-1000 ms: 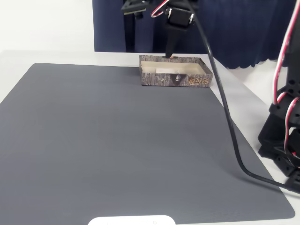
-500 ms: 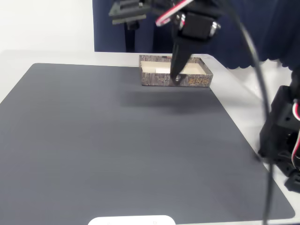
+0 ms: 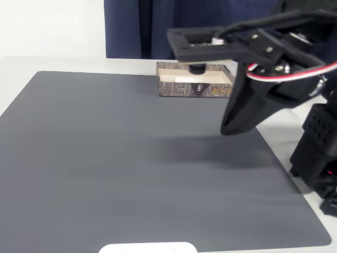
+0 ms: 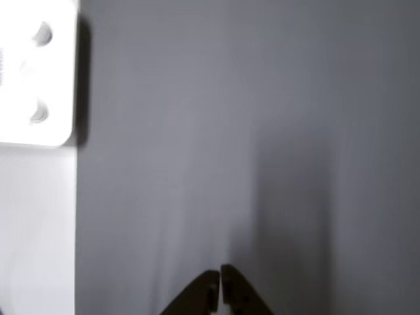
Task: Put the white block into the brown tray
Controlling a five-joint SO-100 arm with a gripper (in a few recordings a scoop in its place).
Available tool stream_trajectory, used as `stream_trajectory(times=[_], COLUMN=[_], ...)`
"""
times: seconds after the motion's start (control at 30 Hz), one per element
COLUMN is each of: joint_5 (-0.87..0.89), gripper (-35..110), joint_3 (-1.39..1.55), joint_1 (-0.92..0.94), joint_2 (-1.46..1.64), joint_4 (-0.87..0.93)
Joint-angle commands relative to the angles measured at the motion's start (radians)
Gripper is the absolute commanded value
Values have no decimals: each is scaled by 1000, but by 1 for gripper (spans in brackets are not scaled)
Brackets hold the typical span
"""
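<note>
The brown tray [image 3: 181, 90] stands at the far edge of the grey mat, its bark-patterned front wall and gold lettering facing me. Inside it, on the cream floor, lies the white block [image 3: 182, 79], flat and partly hidden by the arm's black frame. My gripper [image 3: 229, 128] hangs above the mat's right side, well in front of the tray and away from it. In the wrist view the gripper [image 4: 220, 274] points down at bare mat, its two fingertips [image 4: 233, 289] pressed together with nothing between them.
The grey mat [image 3: 121, 158] covers most of the white table. A white rounded object [image 3: 147, 247] sits at the mat's near edge, seen as a white plate [image 4: 36, 72] in the wrist view. The arm's black base [image 3: 318, 153] stands at the right, a blue curtain [image 3: 131, 26] behind.
The arm has swung back from over the tray toward the front right. The white block stays in the tray.
</note>
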Motion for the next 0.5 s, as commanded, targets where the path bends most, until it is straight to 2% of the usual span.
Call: stream_trajectory(times=[0.0, 0.13, 0.3, 0.47], joint_5=[32, 75, 110, 129], gripper=[0, 0, 0, 0], joint_3=[80, 218, 344, 407], joint_1=[-43, -75, -80, -86], joint_2=[137, 259, 440, 472], joint_4=[-25, -94, -95, -109])
